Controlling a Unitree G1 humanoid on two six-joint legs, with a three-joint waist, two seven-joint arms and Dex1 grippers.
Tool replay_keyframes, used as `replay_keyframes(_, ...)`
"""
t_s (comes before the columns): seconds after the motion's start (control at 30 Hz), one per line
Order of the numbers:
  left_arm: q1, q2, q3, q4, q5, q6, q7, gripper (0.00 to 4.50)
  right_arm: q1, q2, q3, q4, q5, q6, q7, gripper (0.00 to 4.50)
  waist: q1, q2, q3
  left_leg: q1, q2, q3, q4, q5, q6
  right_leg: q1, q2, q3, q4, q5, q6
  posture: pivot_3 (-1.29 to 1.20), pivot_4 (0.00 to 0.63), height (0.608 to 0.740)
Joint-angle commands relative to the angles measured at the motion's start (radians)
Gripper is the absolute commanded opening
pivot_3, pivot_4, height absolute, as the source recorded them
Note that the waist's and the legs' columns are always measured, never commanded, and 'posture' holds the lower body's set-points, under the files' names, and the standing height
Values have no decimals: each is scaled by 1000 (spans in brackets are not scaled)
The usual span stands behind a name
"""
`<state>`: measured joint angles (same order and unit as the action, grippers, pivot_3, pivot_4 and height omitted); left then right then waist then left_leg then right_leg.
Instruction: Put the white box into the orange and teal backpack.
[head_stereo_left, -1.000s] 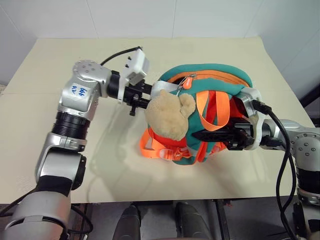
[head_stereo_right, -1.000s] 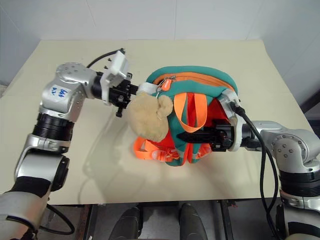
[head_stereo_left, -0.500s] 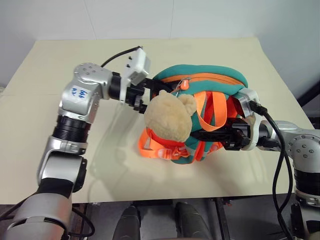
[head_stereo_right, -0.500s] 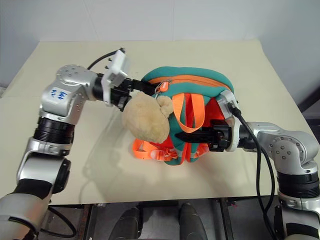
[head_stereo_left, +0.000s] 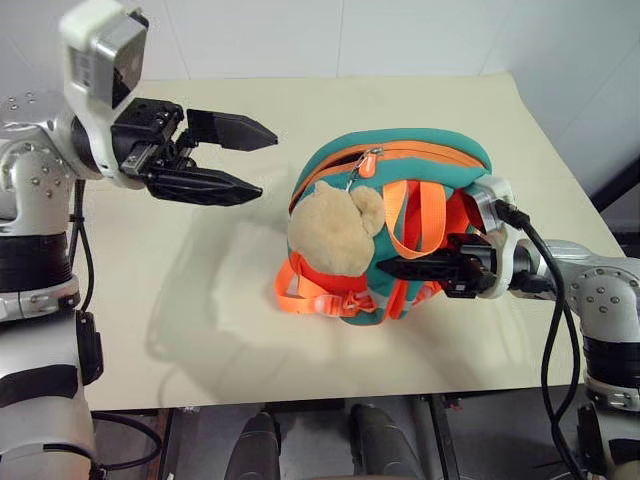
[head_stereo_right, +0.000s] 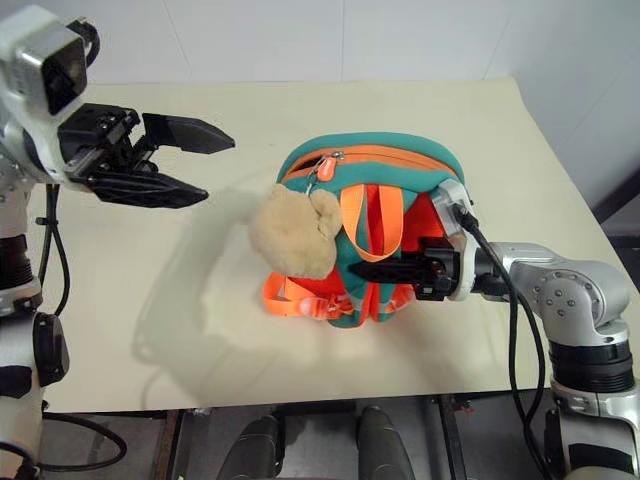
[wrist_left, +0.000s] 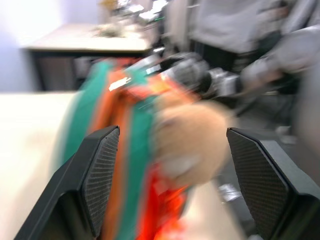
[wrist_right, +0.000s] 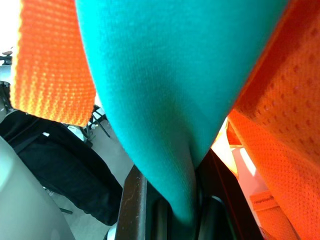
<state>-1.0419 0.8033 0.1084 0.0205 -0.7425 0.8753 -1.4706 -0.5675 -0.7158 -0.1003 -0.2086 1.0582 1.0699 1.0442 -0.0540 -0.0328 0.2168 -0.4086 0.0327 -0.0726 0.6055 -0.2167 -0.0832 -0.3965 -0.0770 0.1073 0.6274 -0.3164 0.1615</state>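
The task looked nearly done: no white box lay out, probably inside the backpack (head_stereo_left: 400, 220), which the right jaws (head_stereo_left: 400, 268) pinched by teal fabric, the left jaws (head_stereo_left: 245, 160) wide and empty beside it.

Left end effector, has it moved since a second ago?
Yes. The left end effector has pulled away from the orange and teal backpack, toward the table's left side, fingers now open.

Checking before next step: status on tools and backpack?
Left tool open, in the air beside the backpack, holding nothing. Right tool shut on backpack's teal fabric. Backpack on table, plush toy in front.
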Motion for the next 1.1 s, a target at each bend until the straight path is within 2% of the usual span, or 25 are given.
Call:
replay_keyframes(0.03,20,-11,-7,-89,-50,32,36,3669,-18,6,11,1,-3,-8,20,24,-3,0,0,0,0,0,0,0,0,0,0,0,0,0,0,0,150,740)
replay_keyframes(0.13,27,-21,-49,-114,-24,4,44,3669,-28,11,15,9,-8,-11,24,24,-3,0,0,2,0,0,0,0,0,1,0,0,1,0,0,0,150,740)
replay_keyframes(0.33,29,-88,-160,-99,124,-185,93,3669,-18,22,5,-11,1,-7,13,24,-1,0,0,2,0,0,0,0,0,2,0,0,0,0,0,0,150,740)
replay_keyframes(0.53,19,-145,-173,-123,109,-202,106,3669,-6,31,-7,-26,10,-7,-3,24,-1,0,0,2,0,0,0,0,0,2,0,0,-1,0,0,0,150,740)
replay_keyframes(0.63,8,-163,-146,-116,80,-193,117,3119,-1,35,-10,-29,9,-10,-9,24,1,0,0,2,0,0,0,0,0,2,0,0,-1,0,0,0,150,740)
replay_keyframes(0.7,6,-157,-141,-117,76,-189,110,2563,1,37,-11,-32,9,-11,-13,24,-1,0,0,2,0,0,1,0,0,2,0,0,-1,0,0,0,150,740)
replay_keyframes(0.9,-30,-46,-107,-31,87,-170,47,924,7,37,-18,-37,10,-12,-17,24,-5,0,0,2,0,0,0,0,0,2,0,1,-1,0,0,0,150,740)
replay_keyframes(1.0,-63,14,-112,65,147,-240,15,424,8,38,-18,-39,10,-12,-20,24,-5,0,0,2,0,0,0,0,0,2,0,1,-1,0,0,0,150,740)
replay_keyframes(1.1,-123,35,-94,186,177,-289,14,370,7,40,-17,-40,14,-12,-23,24,-1,0,0,2,0,0,0,0,0,2,0,0,-1,0,0,0,150,740)
